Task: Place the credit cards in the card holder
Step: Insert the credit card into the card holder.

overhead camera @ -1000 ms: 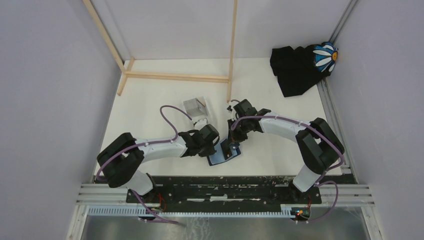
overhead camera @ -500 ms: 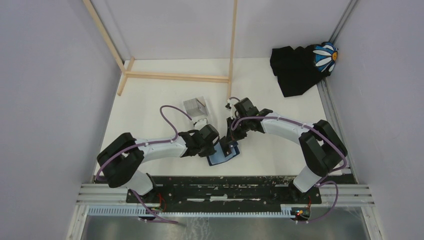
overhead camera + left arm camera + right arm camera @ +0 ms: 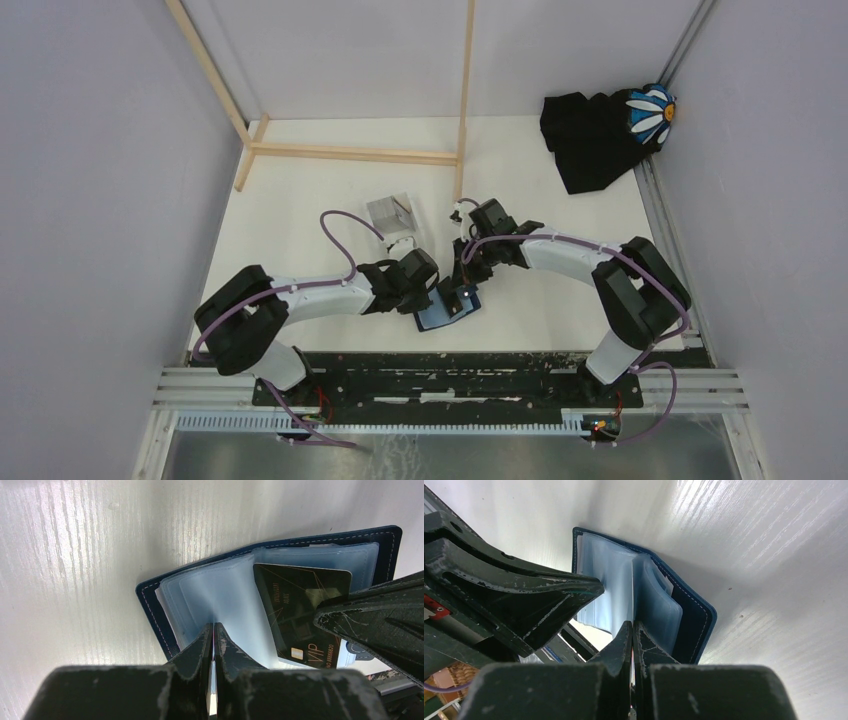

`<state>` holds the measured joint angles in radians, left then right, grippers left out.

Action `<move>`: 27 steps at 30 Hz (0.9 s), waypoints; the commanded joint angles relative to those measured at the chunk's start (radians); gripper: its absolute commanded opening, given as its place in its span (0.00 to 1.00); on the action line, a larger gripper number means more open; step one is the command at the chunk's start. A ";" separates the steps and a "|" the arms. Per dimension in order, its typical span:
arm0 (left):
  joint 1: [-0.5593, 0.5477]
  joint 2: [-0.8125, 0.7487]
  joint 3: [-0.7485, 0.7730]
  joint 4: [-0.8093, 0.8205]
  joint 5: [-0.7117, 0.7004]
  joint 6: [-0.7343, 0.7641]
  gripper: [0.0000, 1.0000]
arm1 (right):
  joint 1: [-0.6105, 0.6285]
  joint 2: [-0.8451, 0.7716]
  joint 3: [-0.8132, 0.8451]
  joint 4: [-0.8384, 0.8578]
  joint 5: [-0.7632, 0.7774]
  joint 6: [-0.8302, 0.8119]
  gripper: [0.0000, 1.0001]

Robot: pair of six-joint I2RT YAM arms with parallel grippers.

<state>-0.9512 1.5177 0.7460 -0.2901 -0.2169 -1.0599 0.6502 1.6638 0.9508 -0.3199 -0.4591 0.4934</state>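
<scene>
On the bench [image 3: 75,555], left gripper [image 3: 214,627] pinches a sleeve [image 3: 225,595] of the card holder [image 3: 149,602]; right gripper [image 3: 632,625] clamps a credit card [image 3: 295,600] (dark-faced). Advise feeding squarely, sleeve taut.

Wooden frame [image 3: 350,153] lying across far end of table [image 3: 300,230]. Black cloth [image 3: 590,135] bunching in far right corner, daisy-print thing [image 3: 651,112] resting on it. Clear box [image 3: 390,213] sitting mid-table.

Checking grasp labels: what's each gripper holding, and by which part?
The left gripper pinches a clear sleeve of the card holder by its edge. The right gripper grips the dark VIP card by one edge.
</scene>
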 commanded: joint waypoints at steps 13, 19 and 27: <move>-0.003 0.043 -0.033 -0.121 -0.055 0.056 0.11 | -0.070 -0.035 -0.041 0.138 -0.062 0.131 0.01; -0.003 0.048 -0.033 -0.119 -0.055 0.050 0.10 | -0.081 -0.008 -0.038 0.159 -0.118 0.149 0.01; -0.003 0.060 -0.025 -0.118 -0.055 0.050 0.10 | -0.080 -0.004 -0.066 0.171 -0.145 0.151 0.01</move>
<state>-0.9512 1.5246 0.7479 -0.2893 -0.2203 -1.0599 0.5686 1.6638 0.9039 -0.1940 -0.5632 0.6350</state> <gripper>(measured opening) 0.107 0.014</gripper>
